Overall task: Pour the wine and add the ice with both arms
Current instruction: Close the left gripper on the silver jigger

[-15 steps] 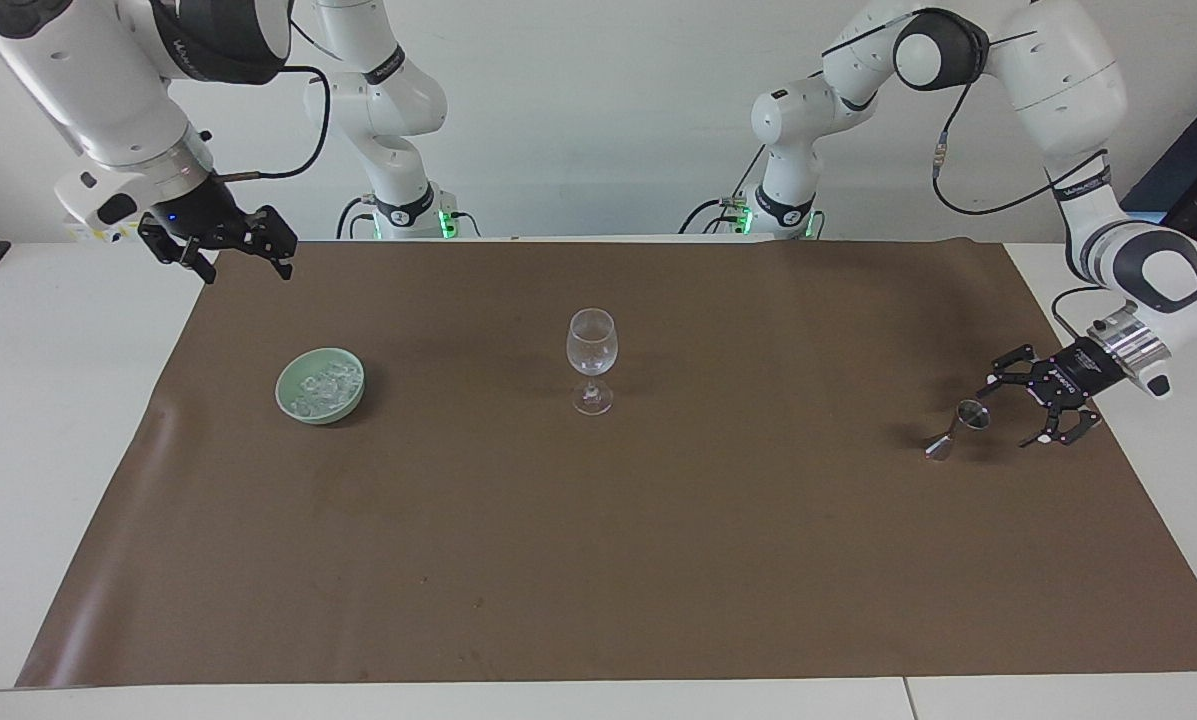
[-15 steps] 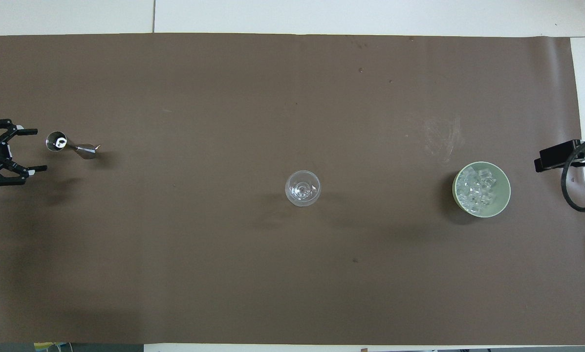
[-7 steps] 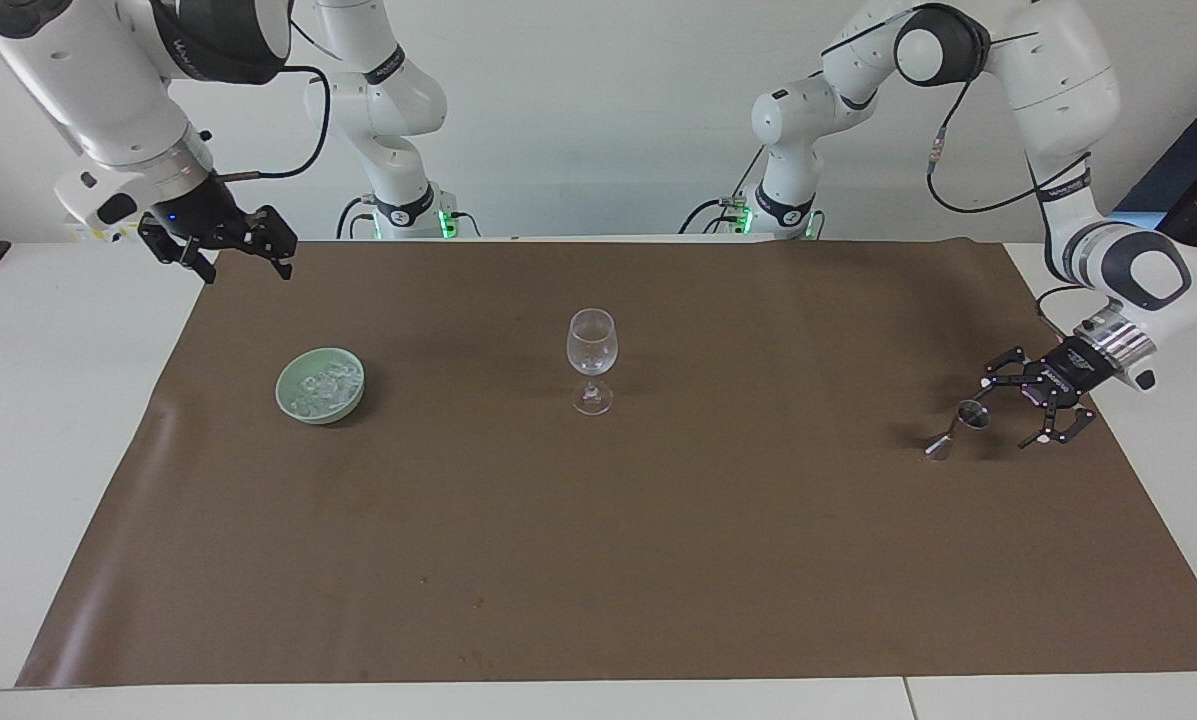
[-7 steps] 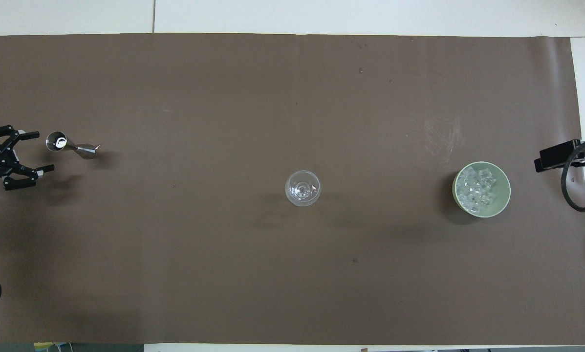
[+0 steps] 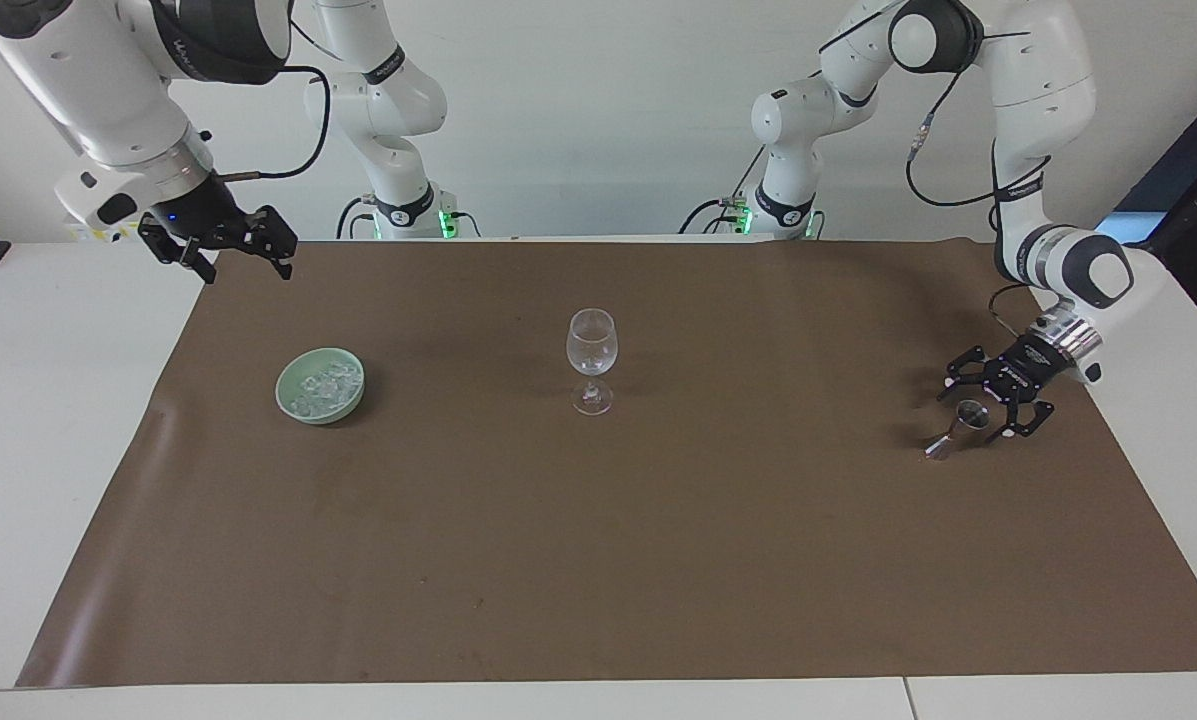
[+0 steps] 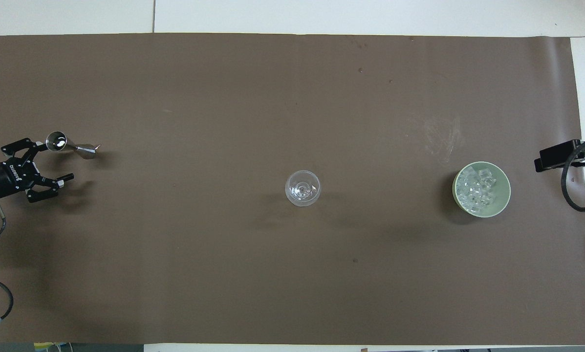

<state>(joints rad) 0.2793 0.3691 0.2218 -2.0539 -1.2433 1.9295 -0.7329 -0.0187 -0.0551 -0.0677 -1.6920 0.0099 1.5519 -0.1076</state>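
The left gripper [image 5: 988, 408] sits low over the brown mat [image 5: 658, 560] at the left arm's end of the table, its fingers spread wide, one fingertip close by the upper cup of a small steel jigger [image 5: 961, 428]. Whether a fingertip touches the metal cannot be told; nothing is clamped. The jigger is a double cone of bright metal; in the overhead view its open round mouth [image 6: 56, 141] faces up and its body appears to lean away toward the table's middle. What it contains cannot be made out beyond a bright glint inside.

At the middle of the mat stands an upright stemmed wine glass [image 5: 591, 360], clear and apparently empty.

Toward the right arm's end sits a pale green bowl [image 5: 288, 400] holding the ice [image 5: 324, 385], a glistening heap of small whitish translucent cubes, each far smaller than the glass's bowl. Single cubes are hard to separate.

The right gripper [image 5: 228, 245] hangs in the air over the mat's edge at the right arm's end, fingers apart and holding nothing. In the overhead view only a black part of it with its cable shows at the frame's edge [image 6: 561, 155], the rest cut off.
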